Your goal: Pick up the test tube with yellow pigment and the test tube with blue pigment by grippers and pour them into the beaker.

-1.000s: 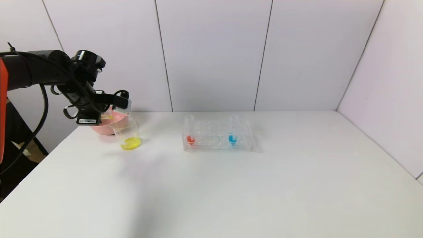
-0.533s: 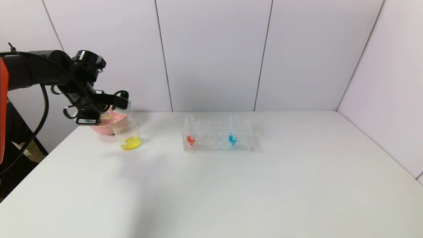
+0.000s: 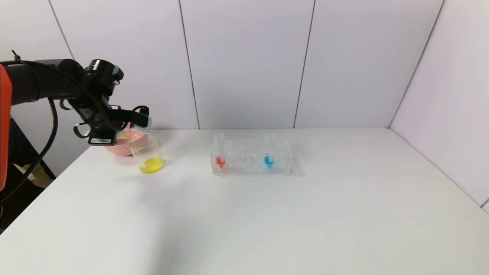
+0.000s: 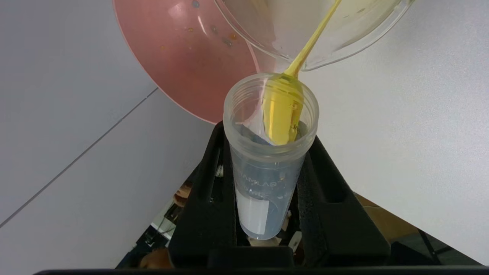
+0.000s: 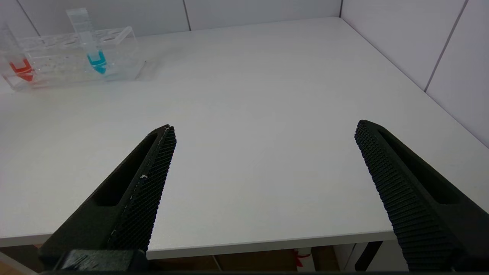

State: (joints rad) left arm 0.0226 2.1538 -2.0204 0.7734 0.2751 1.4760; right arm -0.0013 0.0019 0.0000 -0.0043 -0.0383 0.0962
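The test tube with yellow pigment (image 4: 270,152) is lying tipped nearly level, its mouth over the rim of the beaker (image 3: 147,154), and a thin yellow stream is running from the lip into the glass. A yellow pool is already sitting in the beaker's bottom. The left gripper (image 3: 131,118) is clenched around the tube's body, hovering over the tabletop (image 3: 267,221) at its far left, roughly ten o'clock from the table's middle.

Judgement on doing this well: the tube mouth should be kept inside the beaker's rim, not drifting toward the pink bowl (image 3: 120,147) standing just behind and touching or nearly touching the beaker. Tilt should be added slowly, so the last liquid is draining as a thread rather than a gulp. The grip looks firm enough; no squeeze change seems needed.

The test tube with blue pigment (image 3: 269,152) is standing upright in the clear rack (image 3: 252,168), at about three o'clock from the beaker, well apart, with a red-liquid tube (image 3: 219,152) at the rack's other end.

The right gripper (image 5: 263,183) is waiting with jaws spread wide, low at the near edge, holding nothing.
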